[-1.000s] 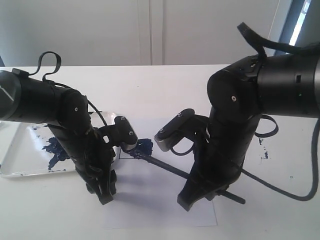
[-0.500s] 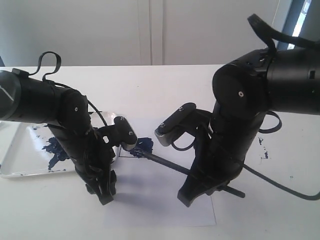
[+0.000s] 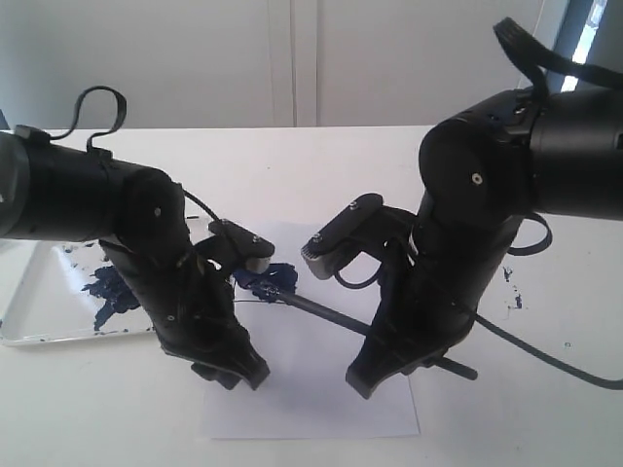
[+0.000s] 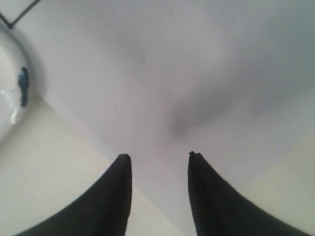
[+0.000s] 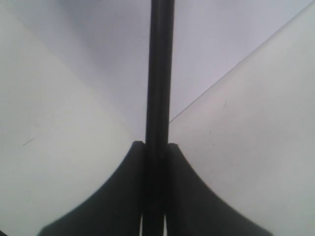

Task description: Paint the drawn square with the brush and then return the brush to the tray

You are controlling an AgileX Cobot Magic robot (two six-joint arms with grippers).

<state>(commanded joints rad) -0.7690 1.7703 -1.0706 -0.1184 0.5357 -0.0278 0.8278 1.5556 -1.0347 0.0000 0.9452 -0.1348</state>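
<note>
Gripping brush (image 5: pixel 161 73): right gripper (image 5: pixel 157 145) is clenched on the shaft, well back from the tip.
Brush position: slanted across the paper (image 3: pixel 311 399), tip at the square (image 3: pixel 268 280).
Handling: probably light, stiff and thin; the smooth shaft may twist or slip; the wet tip smears.
Hold point: mid-shaft, clear of paint.
Left gripper (image 4: pixel 157 157): jaws apart, empty, over the paper.
Tray (image 3: pixel 58 341): beside the paper, on the left arm's side.
</note>
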